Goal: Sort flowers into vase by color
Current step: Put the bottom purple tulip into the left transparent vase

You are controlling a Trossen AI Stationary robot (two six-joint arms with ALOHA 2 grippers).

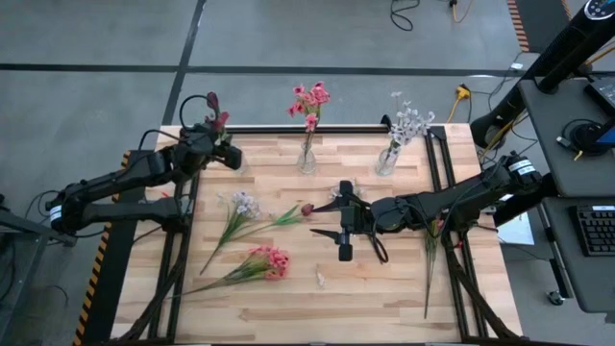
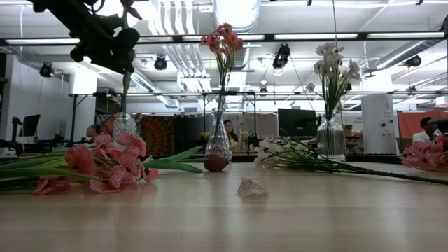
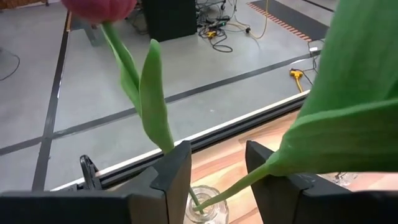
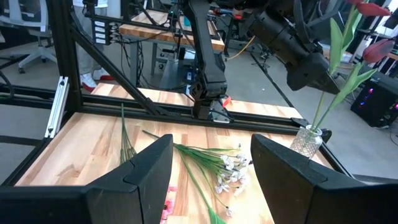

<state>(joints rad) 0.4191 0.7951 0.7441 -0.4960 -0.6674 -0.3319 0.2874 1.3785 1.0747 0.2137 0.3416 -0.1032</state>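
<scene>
Tulip stems [image 3: 155,99] stand in the left vase [image 1: 233,163], released by the left claw [image 1: 219,146]. Right claw [image 1: 343,221] gapes wide over the worktop [image 1: 384,288], beside a tulip bud [image 1: 307,209].

My wooden desk [image 1: 384,288] carries a small crumpled scrap of paper [image 1: 321,280] just short of my right tool. Well beyond it, a yellow plug [image 1: 461,93] lies on the grey floor [image 1: 96,96] (its cable trails off). Out past the desk's far edge, people sit at monitors [image 2: 297,122] in the room behind.
</scene>
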